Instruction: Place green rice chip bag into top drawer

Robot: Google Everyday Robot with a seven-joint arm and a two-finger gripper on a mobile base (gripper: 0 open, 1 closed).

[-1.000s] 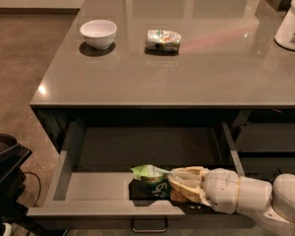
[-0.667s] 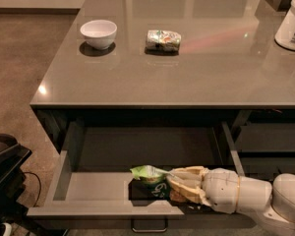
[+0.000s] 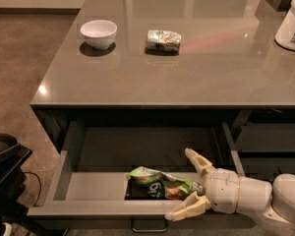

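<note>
A second ago the gripper [image 3: 178, 184] was closed on the right end of the green chip bag [image 3: 155, 183]. Now its two fingers stand spread wide, one pointing up toward the back of the drawer [image 3: 64, 173], the other lying low along the front edge, and nothing is held. The bag rests on the drawer floor in much the same spot, front and centre, crumpled, with its right end between the open fingers; whether it touches them cannot be told. The drawer is pulled well out, its handle [image 3: 149, 226] below the front. Left of the bag the grey floor is bare up to the left wall. The drawer's right wall runs just behind the wrist. The counter [image 3: 187, 77] overhangs the drawer's back part and carries a white bowl [image 3: 98, 32], a small packet [image 3: 163, 40] and a white jar [image 3: 292, 21].
</note>
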